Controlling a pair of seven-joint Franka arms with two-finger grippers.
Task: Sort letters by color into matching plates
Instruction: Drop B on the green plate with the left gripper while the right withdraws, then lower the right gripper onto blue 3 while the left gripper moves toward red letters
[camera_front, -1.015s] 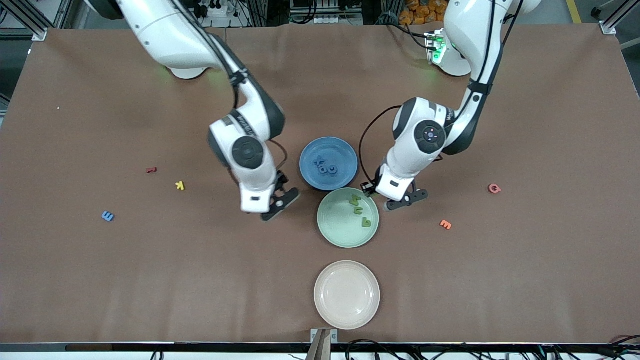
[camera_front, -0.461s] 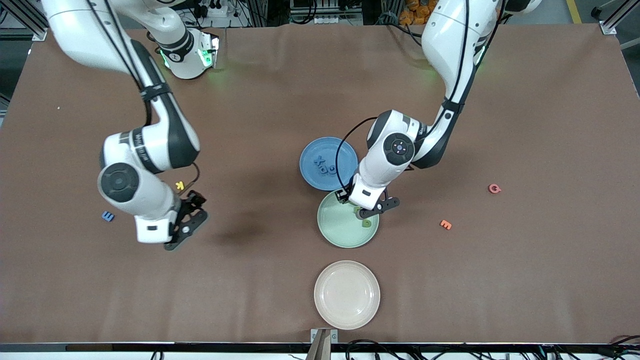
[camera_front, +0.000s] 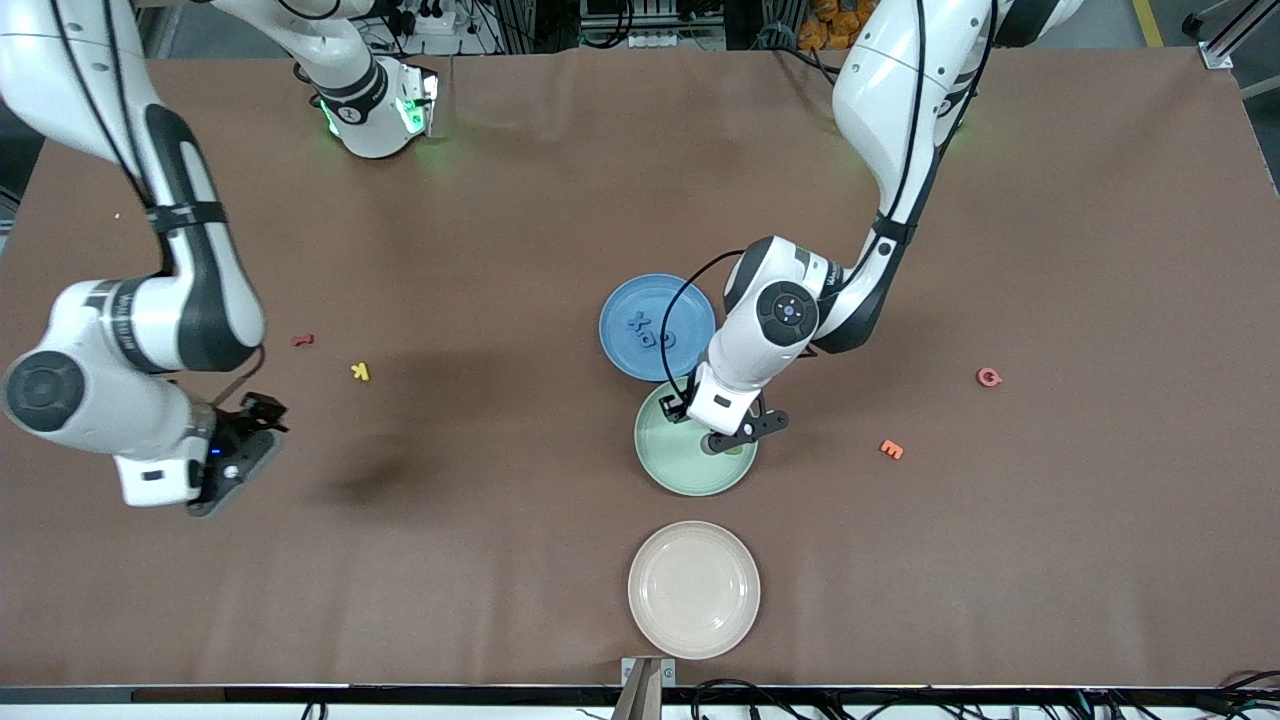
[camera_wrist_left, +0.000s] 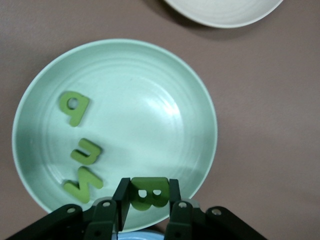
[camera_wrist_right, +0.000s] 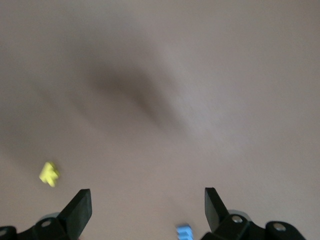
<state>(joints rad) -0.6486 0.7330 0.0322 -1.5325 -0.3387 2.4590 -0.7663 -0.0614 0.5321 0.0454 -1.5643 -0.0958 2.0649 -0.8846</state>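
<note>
The pale green plate (camera_front: 665, 462) lies nearer the front camera than the blue plate (camera_front: 622, 300), and the two touch at their rims. My left gripper (camera_front: 735, 437) hangs low over the green plate's edge, shut on a green letter B (camera_wrist_left: 148, 192). Three more green letters (camera_wrist_left: 86, 151) lie in that plate (camera_wrist_left: 150, 115). A few blue letters (camera_front: 652, 335) rest in the blue plate. My right gripper (camera_front: 232, 458) hovers open over the table at the right arm's end. A blue letter (camera_wrist_right: 184, 232) lies just under it, and nothing is between its fingers (camera_wrist_right: 80, 206).
A cream plate (camera_front: 693, 590) sits nearest the front camera. Loose letters lie on the brown cloth: a red one (camera_front: 303, 340) and a yellow K (camera_front: 360, 372) toward the right arm's end, and an orange E (camera_front: 891, 450) and a red Q (camera_front: 989, 377) toward the left arm's end.
My right arm swung away from the plates toward its end of the table and now hides the blue letter in the front view. My left gripper moved in over the green plate with the B.
</note>
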